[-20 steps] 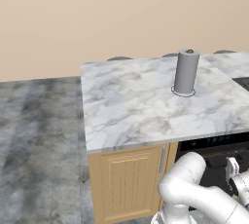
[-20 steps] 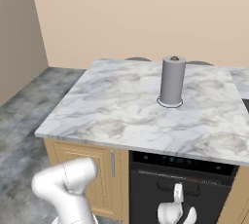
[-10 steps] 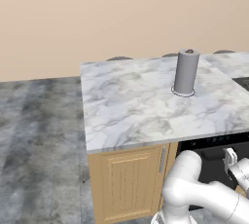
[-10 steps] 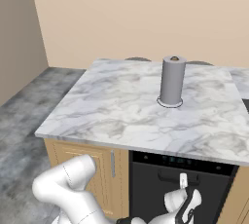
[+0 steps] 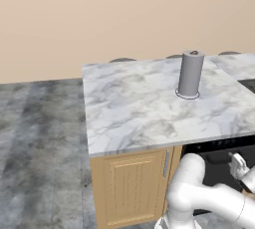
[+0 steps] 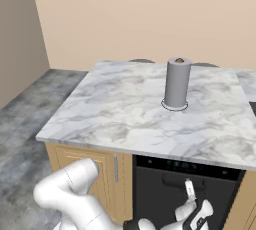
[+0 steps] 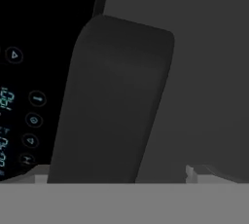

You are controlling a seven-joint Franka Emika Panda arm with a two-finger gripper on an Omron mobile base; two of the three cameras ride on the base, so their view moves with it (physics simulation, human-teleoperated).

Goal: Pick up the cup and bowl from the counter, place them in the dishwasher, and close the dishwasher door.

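The dishwasher (image 6: 160, 194) sits under the marble counter (image 6: 125, 109), and its black door (image 5: 216, 166) stands upright. My gripper (image 6: 190, 190) is low in front of that door, just below the lit control strip (image 6: 185, 165), and appears again at the right edge of the left base view (image 5: 238, 164). Up close, the hand view has the door's dark handle (image 7: 116, 101) right ahead, with glowing control symbols (image 7: 29, 121) to its left. My fingers stand apart at the bottom corners and hold nothing. The cup and the bowl are out of view.
A tall grey cylinder (image 6: 177, 84) stands on the counter toward the far right side. A light wooden cabinet door (image 5: 134, 185) adjoins the dishwasher on the left. Grey floor (image 5: 40, 143) spreads out to the left of the island.
My gripper has risen along the front of the dishwasher door, from near the bottom of the right base view toward the control strip.
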